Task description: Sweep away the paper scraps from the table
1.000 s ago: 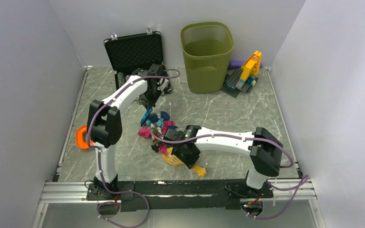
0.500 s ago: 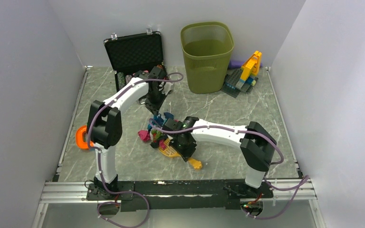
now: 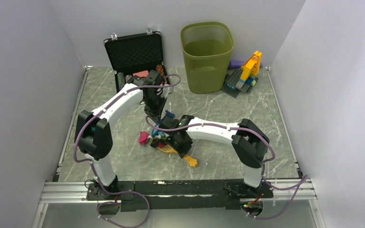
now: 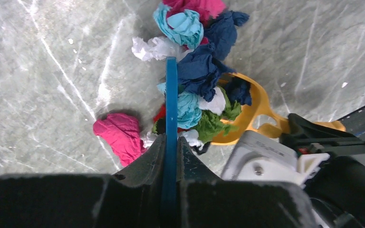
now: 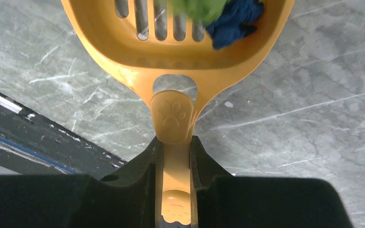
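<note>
From above, the paper scraps lie bunched on the surface between both arms. The left tool is clenched on a thin blue blade set against the pile. The right tool grips the handle of a yellow scoop, green and navy scraps inside.

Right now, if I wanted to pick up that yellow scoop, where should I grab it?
By the narrow flat handle, coming from its tail end, opposite the slotted bowl. The bowl is wide and holds paper scraps; the handle is slim enough to pinch, as the right gripper shows.
</note>
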Tool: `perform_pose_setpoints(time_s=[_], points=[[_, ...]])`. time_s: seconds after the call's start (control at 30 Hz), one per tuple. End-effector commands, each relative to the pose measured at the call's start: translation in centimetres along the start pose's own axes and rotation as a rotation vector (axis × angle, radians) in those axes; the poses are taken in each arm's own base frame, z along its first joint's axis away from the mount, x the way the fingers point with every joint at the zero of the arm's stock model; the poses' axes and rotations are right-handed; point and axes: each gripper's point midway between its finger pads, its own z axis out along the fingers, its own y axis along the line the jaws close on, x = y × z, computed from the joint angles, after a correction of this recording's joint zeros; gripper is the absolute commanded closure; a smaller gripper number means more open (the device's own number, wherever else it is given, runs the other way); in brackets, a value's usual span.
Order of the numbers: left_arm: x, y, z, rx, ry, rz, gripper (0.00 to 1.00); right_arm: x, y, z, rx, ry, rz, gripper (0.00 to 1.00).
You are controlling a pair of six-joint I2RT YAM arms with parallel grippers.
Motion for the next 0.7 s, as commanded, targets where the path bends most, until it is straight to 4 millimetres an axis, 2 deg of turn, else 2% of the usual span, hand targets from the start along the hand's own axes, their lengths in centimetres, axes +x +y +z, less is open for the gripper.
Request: perform_pose_setpoints(time_s=[0.0,0.17,0.3,0.5,0.67], points=[[0.7,-2.8,-1.0,0.088,-0.008,-0.025,1.0,-3.6,-0.6,0.2,0.046,-0.149,0.046,1.0],[0.6,-4.7,-0.9,0.136,-0.018,-0.005,1.0,-4.0,-0.6,-0.6,0.049,-0.218,0.05,1.0],[-0.1,-4.4,-1.2,0.099,-0.051,-0.026,1.0,-3.8,-0.3,-1.9,0.027,-0.272,0.052,1.0],[-2.3,-4.4,-4.4,0.068,-0.178,-0.054,1.0,-2.3,-0.7,-2.4,0.042,-0.277,0.053,1.0],[-3.1,-3.7,-6.6,0.02,-0.251,-0.091,1.0,-1.7,-0.2,-3.0,0.019,-0.301,0.052,1.0]])
